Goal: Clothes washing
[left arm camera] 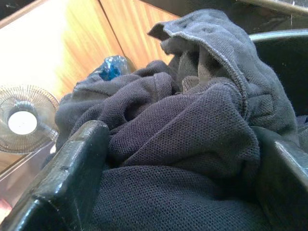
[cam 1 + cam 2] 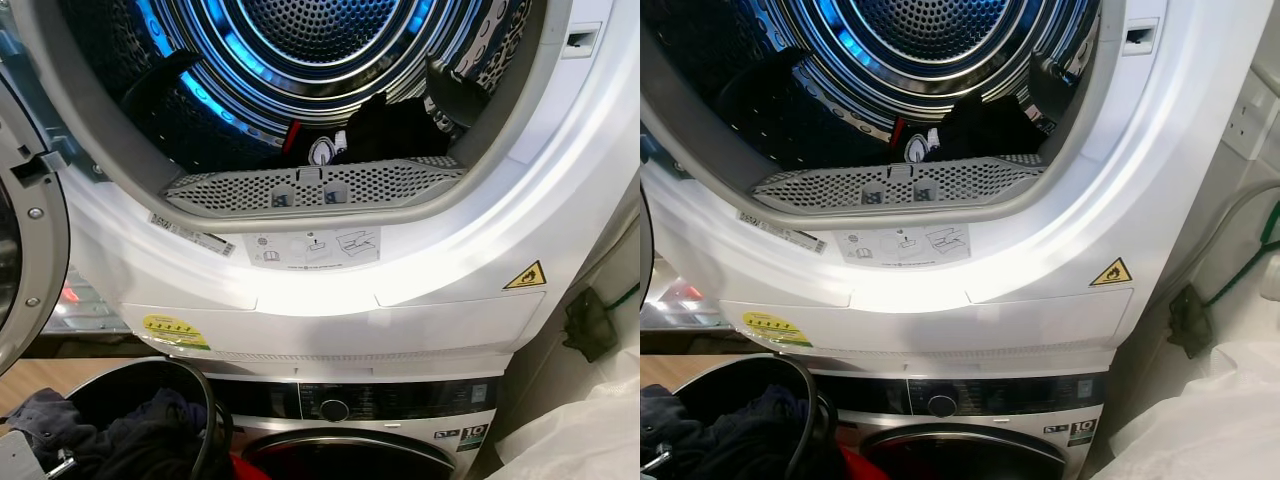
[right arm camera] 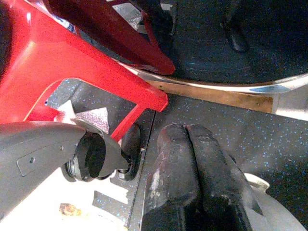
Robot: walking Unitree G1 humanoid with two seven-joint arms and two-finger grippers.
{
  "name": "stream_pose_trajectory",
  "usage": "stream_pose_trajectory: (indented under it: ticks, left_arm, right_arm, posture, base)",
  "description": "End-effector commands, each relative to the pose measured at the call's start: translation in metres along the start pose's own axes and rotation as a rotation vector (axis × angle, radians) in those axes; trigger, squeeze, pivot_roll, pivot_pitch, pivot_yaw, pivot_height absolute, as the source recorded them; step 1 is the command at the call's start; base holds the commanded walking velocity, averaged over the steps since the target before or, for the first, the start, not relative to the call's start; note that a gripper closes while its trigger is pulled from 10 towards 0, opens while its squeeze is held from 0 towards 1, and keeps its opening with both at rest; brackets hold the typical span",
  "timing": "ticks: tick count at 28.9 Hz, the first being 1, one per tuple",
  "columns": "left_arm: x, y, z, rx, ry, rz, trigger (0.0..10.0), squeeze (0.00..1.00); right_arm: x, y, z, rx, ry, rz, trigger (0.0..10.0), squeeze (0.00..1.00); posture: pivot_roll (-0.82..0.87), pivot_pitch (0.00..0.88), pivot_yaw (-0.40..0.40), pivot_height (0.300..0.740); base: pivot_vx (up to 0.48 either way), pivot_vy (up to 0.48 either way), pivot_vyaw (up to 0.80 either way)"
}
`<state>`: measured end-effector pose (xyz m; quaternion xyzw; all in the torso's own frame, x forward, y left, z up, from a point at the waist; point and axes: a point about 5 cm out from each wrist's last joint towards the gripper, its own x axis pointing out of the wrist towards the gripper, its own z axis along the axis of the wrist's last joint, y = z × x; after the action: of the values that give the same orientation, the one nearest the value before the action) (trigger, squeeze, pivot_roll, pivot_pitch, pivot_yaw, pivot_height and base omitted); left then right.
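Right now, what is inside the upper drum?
In the upper drum, a dark garment lies at the front by the lint filter, with a small white item beside it. The garment hides anything beneath it.

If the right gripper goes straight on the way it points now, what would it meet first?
Most likely the dark speckled floor. The right gripper, fingers pressed together, points down at it. The red frame lies to one side; depth is unclear.

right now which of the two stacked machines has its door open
The upper machine: its drum is exposed and lit blue, with dark clothes inside. The lower machine shows its round door closed beneath the control panel.
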<state>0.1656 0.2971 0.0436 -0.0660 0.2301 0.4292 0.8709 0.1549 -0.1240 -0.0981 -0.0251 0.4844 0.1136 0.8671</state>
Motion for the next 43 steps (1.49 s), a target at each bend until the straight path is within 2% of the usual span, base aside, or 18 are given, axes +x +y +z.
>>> stream_pose_trajectory:
  ticks: [1,5,14,20,33,34,36,37,43]
  left_arm:
    - [0.004,0.011,-0.014,0.052,0.084,0.05,10.0,0.0]
    - [0.005,0.011,-0.015,0.079,0.09,0.05,10.0,0.0]
    - [0.012,0.008,-0.014,0.085,0.107,0.031,10.0,0.0]
    - [0.016,-0.002,-0.02,0.081,0.169,-0.019,10.0,0.0]
    - [0.023,-0.013,-0.027,0.084,0.238,-0.055,9.9,0.0]
    - [0.023,-0.014,-0.027,0.081,0.242,-0.061,2.9,0.0]
    - [0.023,-0.014,-0.027,0.081,0.242,-0.061,2.9,0.0]
    - [0.024,-0.015,-0.026,0.078,0.243,-0.064,0.0,0.0]
    - [0.026,-0.015,-0.025,0.072,0.251,-0.069,0.0,0.0]
  right_arm:
    - [0.0,0.007,-0.002,0.004,0.011,0.021,10.0,0.0]
    - [0.0,0.007,-0.002,-0.003,0.013,0.023,10.0,0.0]
    - [0.0,0.008,-0.003,-0.002,0.015,0.023,10.0,0.0]
    - [0.0,0.008,-0.006,-0.013,0.022,0.026,10.0,0.0]
    - [0.0,0.006,-0.005,-0.005,0.024,0.021,10.0,0.0]
    - [0.0,0.006,-0.005,-0.004,0.025,0.022,10.0,0.0]
    - [0.0,0.006,-0.005,-0.004,0.025,0.022,10.0,0.0]
    - [0.0,0.006,-0.005,-0.005,0.025,0.023,10.0,0.0]
    - [0.0,0.009,-0.004,0.008,0.026,0.037,10.0,0.0]
  posture:
    - [0.1,0.0,0.147,0.74]
    - [0.1,0.0,0.147,0.74]
    - [0.09,0.0,0.15,0.74]
    - [0.09,0.0,0.144,0.74]
    - [0.07,0.0,0.141,0.74]
    - [0.07,0.0,0.141,0.74]
    - [0.07,0.0,0.141,0.74]
    - [0.07,0.0,0.145,0.74]
    - [0.08,0.0,0.146,0.74]
  base:
    - [0.0,0.0,0.0]
    - [0.0,0.0,0.0]
    - [0.0,0.0,0.0]
    - [0.0,0.0,0.0]
    - [0.0,0.0,0.0]
    - [0.0,0.0,0.0]
    - [0.0,0.0,0.0]
    - [0.0,0.0,0.0]
    - [0.0,0.0,0.0]
